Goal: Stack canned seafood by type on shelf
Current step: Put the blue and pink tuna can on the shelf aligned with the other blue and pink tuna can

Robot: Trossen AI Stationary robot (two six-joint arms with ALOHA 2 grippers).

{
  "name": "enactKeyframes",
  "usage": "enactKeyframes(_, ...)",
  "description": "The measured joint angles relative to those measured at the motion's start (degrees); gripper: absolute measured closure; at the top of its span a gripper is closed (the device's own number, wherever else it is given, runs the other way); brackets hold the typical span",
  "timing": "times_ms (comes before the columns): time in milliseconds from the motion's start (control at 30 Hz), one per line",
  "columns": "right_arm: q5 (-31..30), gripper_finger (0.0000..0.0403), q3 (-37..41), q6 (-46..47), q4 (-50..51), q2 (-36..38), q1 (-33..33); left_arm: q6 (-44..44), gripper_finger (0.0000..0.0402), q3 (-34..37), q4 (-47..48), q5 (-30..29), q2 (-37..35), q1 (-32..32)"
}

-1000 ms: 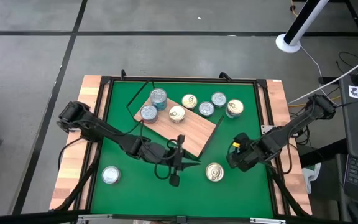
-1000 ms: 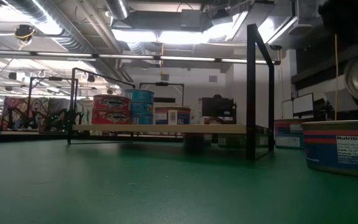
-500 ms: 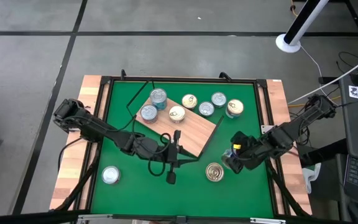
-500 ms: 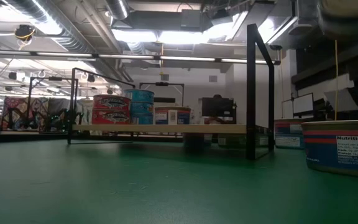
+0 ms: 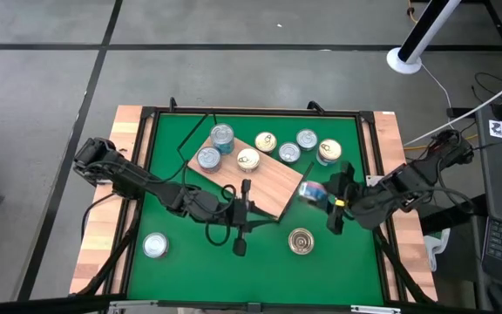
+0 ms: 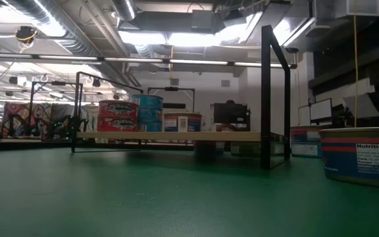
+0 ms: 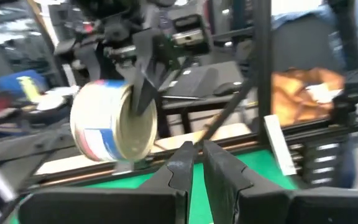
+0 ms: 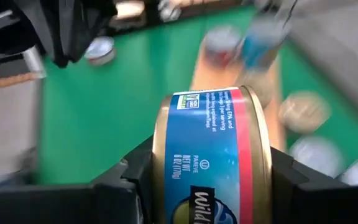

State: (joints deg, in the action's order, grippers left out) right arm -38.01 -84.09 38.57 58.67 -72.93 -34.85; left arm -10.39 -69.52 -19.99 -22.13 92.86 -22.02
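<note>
My right gripper (image 5: 319, 194) is shut on a blue-and-red-labelled tin (image 8: 213, 155), held in the air beside the right near corner of the shelf (image 5: 260, 179). The shelf is a wood-grain board. Several tins stand on it, among them one with a silver lid (image 5: 222, 135) and one with a gold lid (image 5: 247, 160). Four more tins (image 5: 307, 139) stand on the mat by its far right end. One tin (image 5: 301, 241) rests on the mat below my right gripper, and another (image 5: 154, 246) lies near the left front. My left gripper (image 7: 194, 168) is shut, empty and pointing level at the held tin. My right gripper pinches the tin by its two flat ends, one finger (image 8: 135, 177) on each, and one finger crosses the lid (image 7: 143, 99). The fingers slant down from the table's right side. The tin is turned on edge, its label outward, and lifted clear of mat and shelf.
A dark frame post (image 6: 266, 95) rises at the shelf's end. Pale wooden rails (image 5: 129, 131) border the green mat (image 5: 190, 262), which has bare room at the near middle and left. A white pole base (image 5: 405, 59) stands beyond the far right corner.
My right gripper has risen from well above the mat, gone toward the far edge and the shelf's corner, and rolled, so the tin it carries now stands on edge. My left gripper has come up a little.
</note>
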Motion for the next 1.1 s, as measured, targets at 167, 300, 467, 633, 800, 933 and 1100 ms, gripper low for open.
enactKeyframes(167, -10.4, 0.0220, 0.0, -16.7, -2.5, -0.8, 1.3, -2.0, 0.0370, 0.0, 0.0, -6.3, -0.7, -0.1)
enactKeyframes(300, -11.2, 0.0220, 0.0, -26.3, -3.1, -2.1, 5.7, -3.3, 0.0370, 0.0, 0.1, -9.8, -1.3, 0.0)
enactKeyframes(467, -10.0, 0.0219, 0.0, -39.6, -5.7, -4.8, 12.2, -4.9, 0.0370, 0.0, 0.7, -12.4, -3.5, -0.1)
enactKeyframes(633, -7.2, 0.0219, 0.0, -53.9, -10.4, -8.1, 17.9, -4.7, 0.0370, 0.0, 3.3, -14.4, -5.5, -0.1)
enactKeyframes(800, 1.7, 0.0219, 0.0, -60.3, -15.6, -12.3, 22.3, -4.4, 0.0370, 0.0, 10.1, -19.9, -7.4, 0.2)
enactKeyframes(933, 6.4, 0.0219, 0.0, -63.4, -18.0, -16.6, 24.6, -1.9, 0.0370, 0.0, 19.0, -26.0, -9.5, -0.4)
enactKeyframes(1100, 8.9, 0.0219, 0.0, -67.4, -22.5, -22.1, 25.3, 5.1, 0.0370, 0.0, 32.0, -27.3, -11.9, -0.9)
